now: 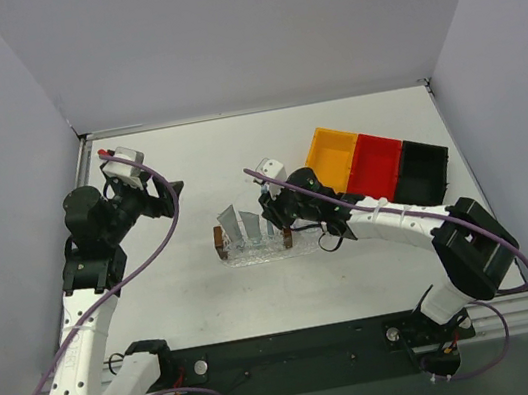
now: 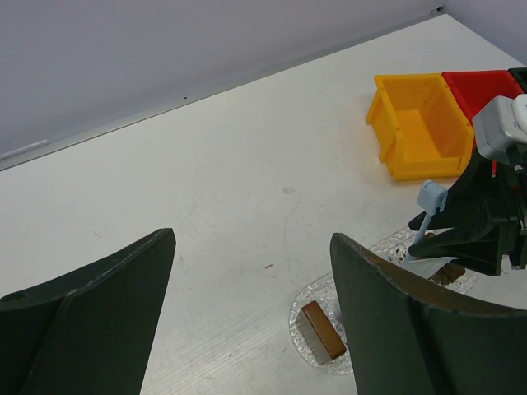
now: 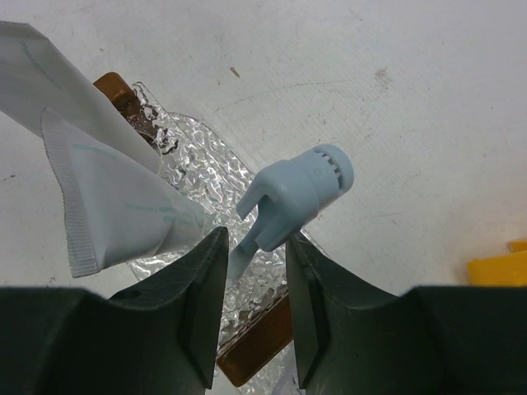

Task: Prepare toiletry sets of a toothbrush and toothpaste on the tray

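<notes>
My right gripper [image 3: 254, 239] is part open at the pale blue toothbrush [image 3: 298, 191], which stands nearly upright over the right end of the glittery clear tray [image 3: 202, 169]. Its capped head sticks up above the fingertips. Two silvery toothpaste tubes [image 3: 107, 206] stand on the tray just left of it, seen from above as toothpaste tubes [image 1: 239, 226]. My left gripper [image 1: 164, 196] hovers open and holds nothing, well to the left of the tray [image 1: 253, 255]. In the left wrist view the toothbrush [image 2: 428, 212] rises beside the right gripper [image 2: 482, 234].
Small brown blocks [image 2: 321, 331] sit at both ends of the tray. A yellow bin [image 1: 331, 158], a red bin [image 1: 377, 160] and a black bin [image 1: 420, 171] stand in a row at the back right, close behind my right arm.
</notes>
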